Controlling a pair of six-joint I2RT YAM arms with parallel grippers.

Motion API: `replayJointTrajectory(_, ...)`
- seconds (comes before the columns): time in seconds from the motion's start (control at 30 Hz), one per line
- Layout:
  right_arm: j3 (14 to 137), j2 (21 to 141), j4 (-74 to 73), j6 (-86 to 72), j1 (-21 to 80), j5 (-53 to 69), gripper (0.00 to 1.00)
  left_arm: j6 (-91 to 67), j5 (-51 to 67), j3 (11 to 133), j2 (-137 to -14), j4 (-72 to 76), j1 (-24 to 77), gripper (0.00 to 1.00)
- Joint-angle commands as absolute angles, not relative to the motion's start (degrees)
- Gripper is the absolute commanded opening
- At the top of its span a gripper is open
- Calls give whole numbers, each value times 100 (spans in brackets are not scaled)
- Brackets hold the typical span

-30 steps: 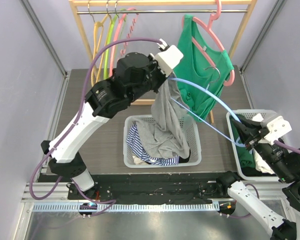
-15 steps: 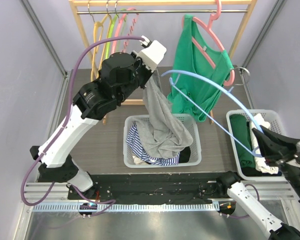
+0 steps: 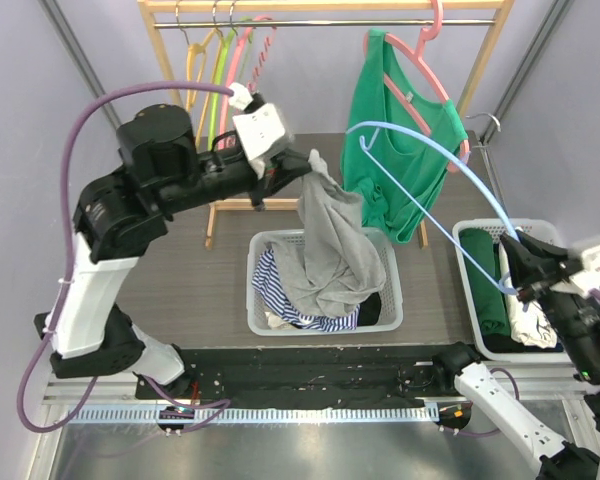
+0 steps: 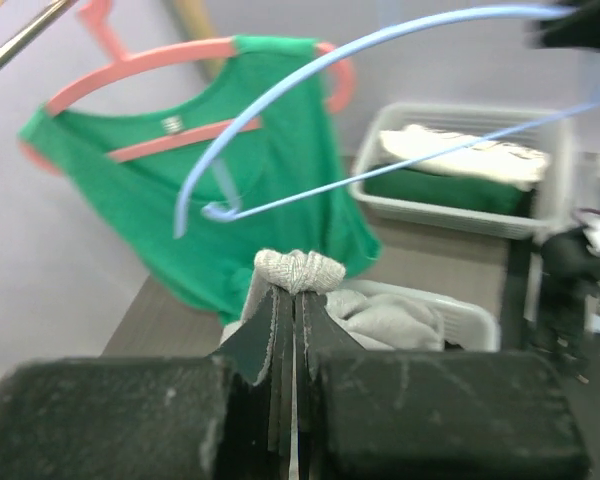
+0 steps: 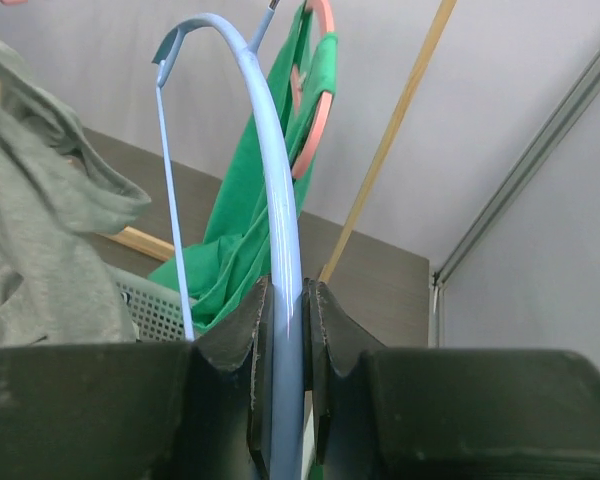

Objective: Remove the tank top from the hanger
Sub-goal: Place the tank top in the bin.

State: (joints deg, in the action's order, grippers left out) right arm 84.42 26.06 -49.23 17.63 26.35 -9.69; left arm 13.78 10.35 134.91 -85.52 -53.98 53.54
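My left gripper (image 3: 305, 165) is shut on a bunched edge of the grey tank top (image 3: 330, 250), which hangs from it down into the white basket (image 3: 392, 300). In the left wrist view the grey fabric (image 4: 298, 270) is pinched at my fingertips. My right gripper (image 3: 525, 287) is shut on the light blue hanger (image 3: 430, 150), which stands bare in the air, apart from the grey top. In the right wrist view the hanger (image 5: 270, 150) runs up from between my jaws.
A green tank top (image 3: 395, 160) hangs on a pink hanger (image 3: 435, 85) from the wooden rack (image 3: 320, 6). Several bare hangers (image 3: 215, 60) hang at the rack's left. A second basket (image 3: 467, 275) with folded clothes stands at the right. Striped clothing lies in the middle basket.
My left arm has swung left and back, pulling the grey top's upper edge away from the hanger. My right gripper has drawn the blue hanger right; it now stands clear of the top.
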Motion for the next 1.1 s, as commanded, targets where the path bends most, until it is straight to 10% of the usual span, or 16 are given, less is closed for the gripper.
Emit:
replayJointTrajectory(0.0, 8359, 3005, -4132, 1653, 2610, -1073, 1, 1424, 2785, 13343, -8209, -5888, 5353, 0)
replayJointTrajectory(0.87, 8174, 3278, -3507, 1731, 2610, -1081, 1, 2452, 518, 7947, -9043, -5282, 5634, 1)
replayJointTrajectory(0.93, 8034, 3287, -3445, 1775, 2610, -1081, 1, 2540, 754, 7797, -9096, -5282, 5651, 11)
replayJointTrajectory(0.97, 8007, 3322, -3402, 1784, 2610, -1090, 1, 2566, 834, 7735, -9175, -5282, 5651, 36)
replayJointTrajectory(1.07, 7963, 3384, -3366, 1784, 2610, -1107, 1, 2540, 1037, 7577, -9307, -5169, 5695, 72)
